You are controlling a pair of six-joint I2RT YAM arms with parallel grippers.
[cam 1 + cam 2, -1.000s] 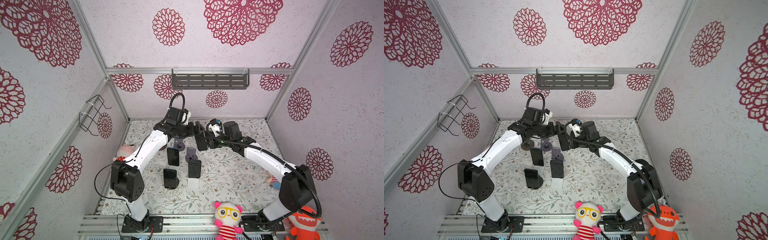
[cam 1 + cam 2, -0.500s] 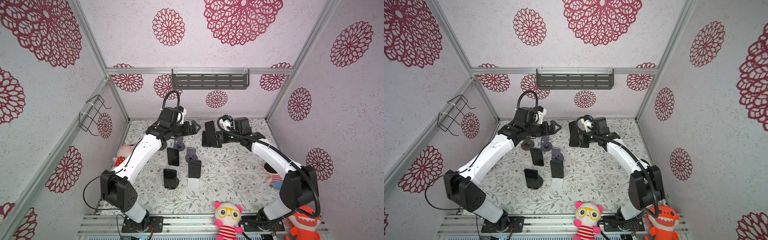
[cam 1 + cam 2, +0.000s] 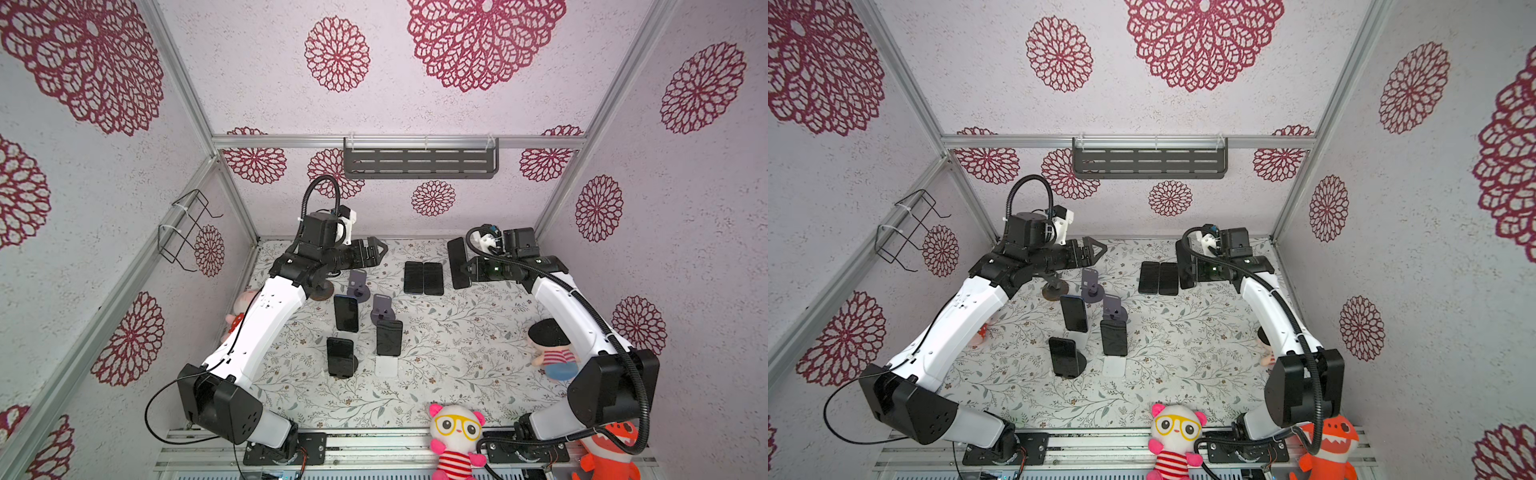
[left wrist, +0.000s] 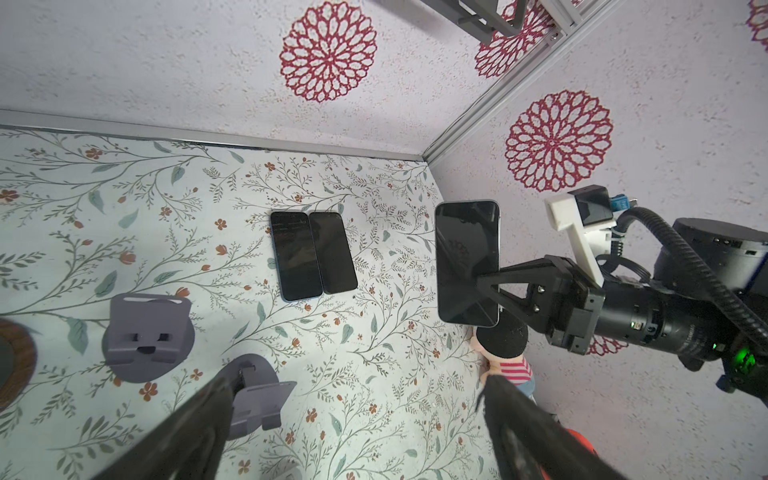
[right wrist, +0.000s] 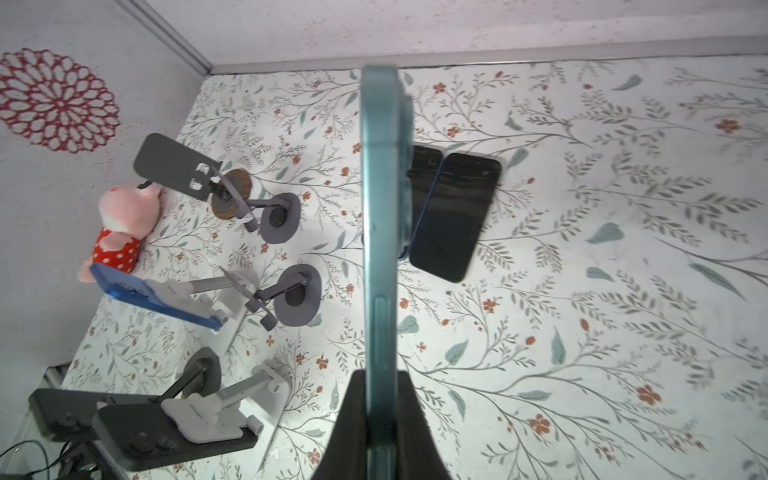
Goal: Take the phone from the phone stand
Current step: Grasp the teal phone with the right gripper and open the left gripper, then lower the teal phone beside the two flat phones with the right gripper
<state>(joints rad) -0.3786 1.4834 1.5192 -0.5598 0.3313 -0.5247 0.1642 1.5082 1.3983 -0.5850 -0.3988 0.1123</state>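
- The right gripper [image 3: 468,270] is closed on a teal phone [image 4: 461,249], pinching it front and back. The phone hangs in the air, clear of every stand, over the far part of the table [image 3: 457,357] on the right arm's side.
- The phone is held on edge. The right wrist view looks along its thin side, and its dark screen faces across towards the left arm.
- Just beside it, on the side towards the left arm, 2 phones [image 3: 414,277] lie flat with screens up, touching along their long sides.
- The held phone's long axis runs roughly the same way as theirs, from the front of the table to the back.
- The next step looks like a set-down on the bare patch next to that pair. It turns mostly on rolling the phone from edge-up to flat and lowering it, with little sideways travel.
- The gap to the nearer flat phone is small, so the held phone could come down overlapping it.
- The left gripper [image 3: 379,252] is spread wide and empty, hovering near 2 empty purple stands [image 3: 357,286].
- The left arm is the nearer one to the 3 phones on stands [image 3: 346,312].
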